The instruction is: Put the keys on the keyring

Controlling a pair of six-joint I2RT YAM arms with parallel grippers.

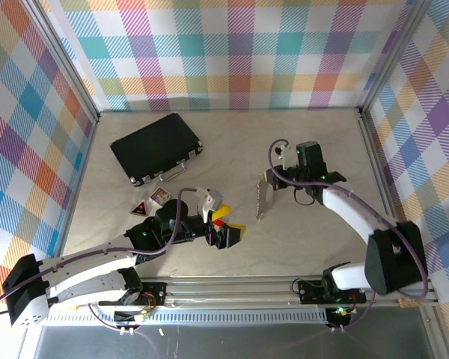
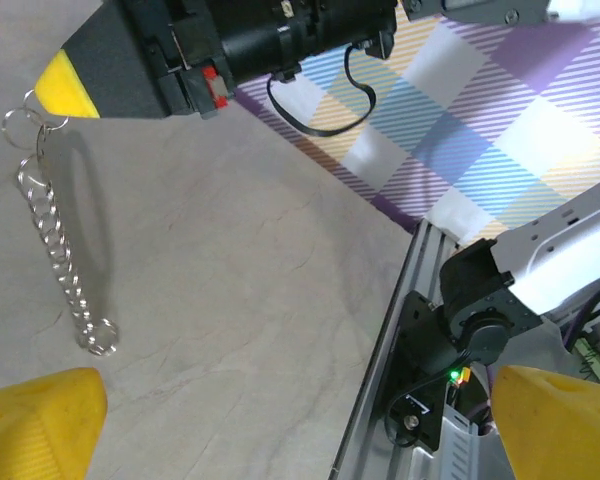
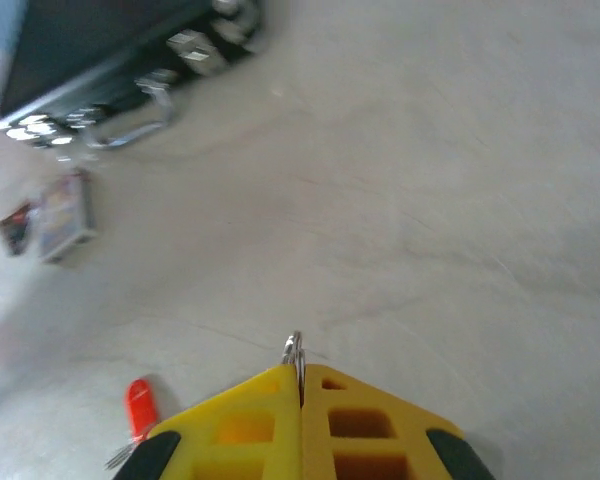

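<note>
Keyring [image 2: 58, 240] pinched tight in the right tool [image 3: 301, 385], left tool [image 1: 228, 222] wide open, empty; black case [image 1: 156, 147] closed.

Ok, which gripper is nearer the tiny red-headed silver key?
Left. The left gripper, open, hangs right by the key; the right gripper is farther off, shut on the silvery metal keyring.

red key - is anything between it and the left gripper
Nothing visible does. In the top view the red key sits right at the yellow tips of the open left gripper, with no other object between them.
</note>
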